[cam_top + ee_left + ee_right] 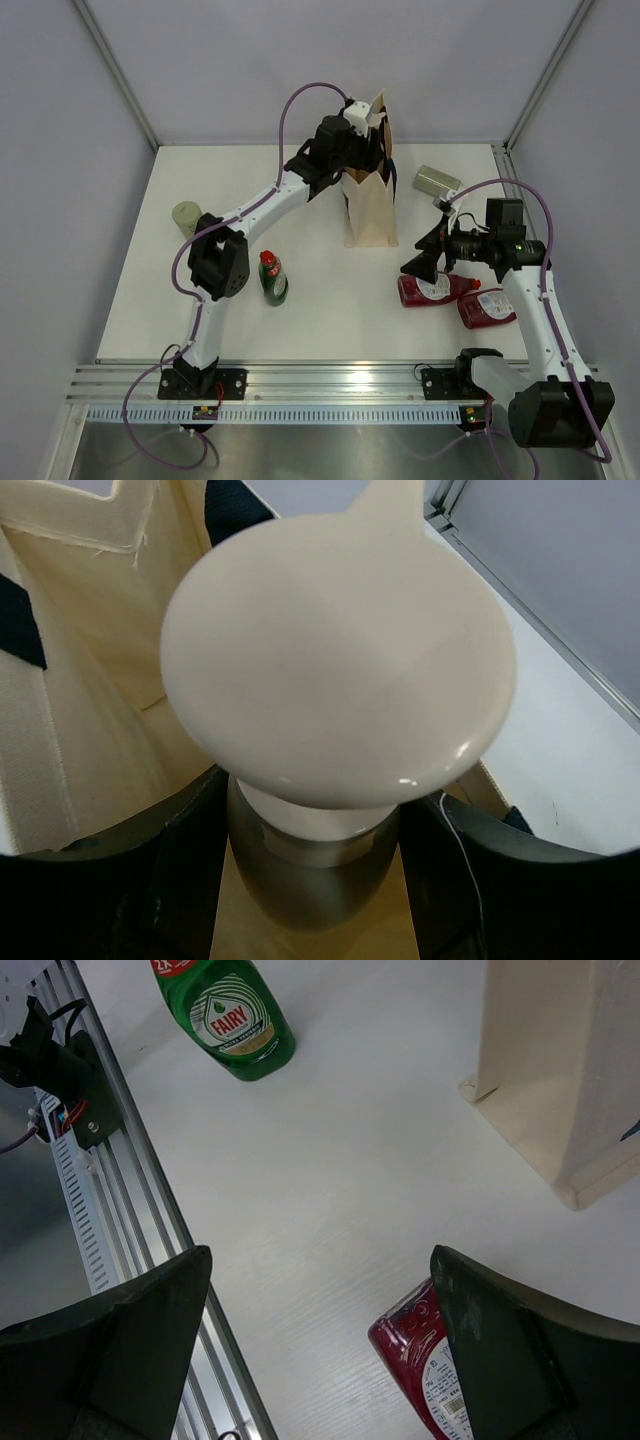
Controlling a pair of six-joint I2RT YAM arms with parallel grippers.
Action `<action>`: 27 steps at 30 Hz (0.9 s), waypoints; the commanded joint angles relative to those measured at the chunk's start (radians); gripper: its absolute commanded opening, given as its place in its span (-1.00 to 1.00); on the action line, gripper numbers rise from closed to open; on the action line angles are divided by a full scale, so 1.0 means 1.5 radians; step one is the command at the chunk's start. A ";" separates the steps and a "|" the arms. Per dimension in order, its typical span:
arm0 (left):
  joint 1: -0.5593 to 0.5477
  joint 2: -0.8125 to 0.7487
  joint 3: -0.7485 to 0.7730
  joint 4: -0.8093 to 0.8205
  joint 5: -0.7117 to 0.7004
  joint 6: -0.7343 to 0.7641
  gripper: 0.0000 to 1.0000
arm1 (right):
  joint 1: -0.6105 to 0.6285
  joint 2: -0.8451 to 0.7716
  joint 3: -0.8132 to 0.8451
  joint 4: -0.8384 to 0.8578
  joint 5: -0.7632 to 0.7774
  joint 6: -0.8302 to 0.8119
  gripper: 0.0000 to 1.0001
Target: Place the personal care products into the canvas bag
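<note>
From overhead I have the canvas bag (368,208) standing upright towards the back of the white table (320,320), and the left gripper (360,132) is right at its open mouth; from this angle I cannot make out what it carries. Outside the bag I count one olive-grey bottle (187,217) well off to the left, a second olive-grey bottle (437,181) lying just right of the bag, the green bottle with the red cap (273,279) in front of the left arm, and two dark red bottles (435,289) side by side on the right. The right gripper (426,250) hovers over the nearer red one. On the left wrist camera, the beige bottle (340,670) fills the view, its narrower, darker end clamped between the two fingers (175,875), jaws partly closed on it, with the bag's cream inner walls to the left and below. On the right wrist camera, the right gripper's fingers (120,1350) stand wide apart with nothing between them; below lie bare table, the end of one red bottle beside the right-hand finger, the green bottle up top, the bag's bottom corner at upper right, and the rail (95,1200) along the left.
</note>
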 commanded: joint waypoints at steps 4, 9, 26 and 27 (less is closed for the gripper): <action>-0.004 0.018 0.039 0.077 -0.014 0.005 -0.20 | 0.004 0.011 -0.003 0.027 0.036 0.018 0.99; -0.004 0.028 0.038 0.054 -0.023 -0.015 0.65 | 0.004 0.042 0.034 0.025 0.091 0.046 0.99; 0.019 -0.043 0.131 0.029 -0.009 -0.021 0.97 | -0.017 0.173 0.213 0.081 0.335 0.085 0.99; 0.023 -0.055 0.133 0.022 -0.007 -0.022 0.98 | -0.024 0.220 0.235 0.079 0.359 0.055 0.99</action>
